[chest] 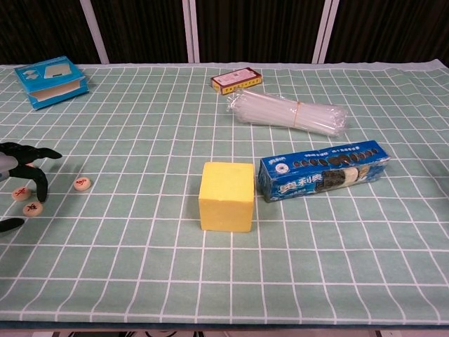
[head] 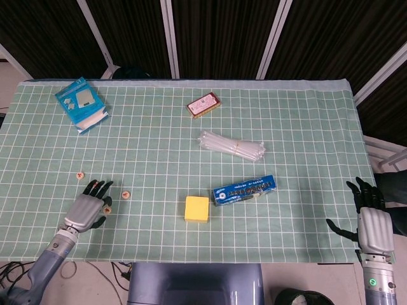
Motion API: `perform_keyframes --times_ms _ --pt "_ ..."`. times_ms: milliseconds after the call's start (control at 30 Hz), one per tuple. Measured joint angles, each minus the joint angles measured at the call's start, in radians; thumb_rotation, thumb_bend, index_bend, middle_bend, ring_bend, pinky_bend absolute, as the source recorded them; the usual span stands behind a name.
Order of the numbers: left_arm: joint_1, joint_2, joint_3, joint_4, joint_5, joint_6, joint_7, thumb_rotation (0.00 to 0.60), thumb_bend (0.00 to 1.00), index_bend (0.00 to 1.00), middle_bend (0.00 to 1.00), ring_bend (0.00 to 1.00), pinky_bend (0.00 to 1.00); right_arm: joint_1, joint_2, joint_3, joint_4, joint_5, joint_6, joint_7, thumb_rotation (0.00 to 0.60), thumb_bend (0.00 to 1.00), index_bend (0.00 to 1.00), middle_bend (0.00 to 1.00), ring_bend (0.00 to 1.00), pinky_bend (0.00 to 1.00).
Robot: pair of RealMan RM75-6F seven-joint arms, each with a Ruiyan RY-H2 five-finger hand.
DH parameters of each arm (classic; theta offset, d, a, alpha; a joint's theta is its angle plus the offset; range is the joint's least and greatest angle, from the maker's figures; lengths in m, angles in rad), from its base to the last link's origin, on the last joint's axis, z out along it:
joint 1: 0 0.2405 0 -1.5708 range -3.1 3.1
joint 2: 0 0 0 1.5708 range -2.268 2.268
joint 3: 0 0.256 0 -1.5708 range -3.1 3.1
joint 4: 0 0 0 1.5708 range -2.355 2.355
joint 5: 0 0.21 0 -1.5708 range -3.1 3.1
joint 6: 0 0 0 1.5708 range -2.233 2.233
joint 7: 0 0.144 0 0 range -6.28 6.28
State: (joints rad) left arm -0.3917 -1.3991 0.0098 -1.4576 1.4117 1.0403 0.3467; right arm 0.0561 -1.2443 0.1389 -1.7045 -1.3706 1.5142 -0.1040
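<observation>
On the green checked tablecloth [head: 159,146], the left hand [head: 88,206] hovers, fingers spread, empty, over small round wooden game pieces [chest: 22,199]; the right hand [head: 369,219] is raised, open, empty, at the table edge.

Left hand [head: 87,206]: silver-grey metal back plate, black jointed fingers [chest: 28,160], grey-blue forearm behind. Right hand [head: 370,219]: same silver plate, black fingers; pale grey cylindrical wrist, small green light near lower end.
</observation>
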Motion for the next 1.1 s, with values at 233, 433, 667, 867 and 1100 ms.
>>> perform_keyframes --times_ms 233,433,667,867,1100 --pt "-0.003 -0.003 0.002 0.001 -0.017 0.001 0.023 0.6 0.31 0.45 0.01 0.0 0.0 -0.001 -0.003 0.003 -0.003 0.009 0.003 -0.007 0.6 0.27 0.12 0.05 0.0 0.0" --pt "-0.01 -0.009 0.007 0.005 -0.024 -0.006 0.03 0.6 0.33 0.47 0.02 0.0 0.0 -0.001 -0.003 0.006 -0.007 0.018 0.002 -0.015 0.6 0.27 0.12 0.05 0.0 0.0" --pt "-0.015 -0.012 0.008 0.006 -0.028 -0.005 0.038 0.6 0.35 0.49 0.03 0.0 0.0 -0.001 -0.003 0.006 -0.008 0.017 0.001 -0.014 0.6 0.27 0.12 0.05 0.0 0.0" --pt "-0.017 -0.004 0.01 -0.003 -0.025 0.003 0.034 0.6 0.36 0.5 0.04 0.0 0.0 -0.001 -0.003 0.005 -0.006 0.014 0.002 -0.013 0.6 0.27 0.12 0.05 0.0 0.0" --pt "-0.001 0.052 -0.008 -0.018 -0.029 0.052 -0.024 0.6 0.36 0.5 0.05 0.0 0.0 -0.001 -0.004 0.004 -0.007 0.012 0.002 -0.014 0.6 0.27 0.12 0.05 0.0 0.0"
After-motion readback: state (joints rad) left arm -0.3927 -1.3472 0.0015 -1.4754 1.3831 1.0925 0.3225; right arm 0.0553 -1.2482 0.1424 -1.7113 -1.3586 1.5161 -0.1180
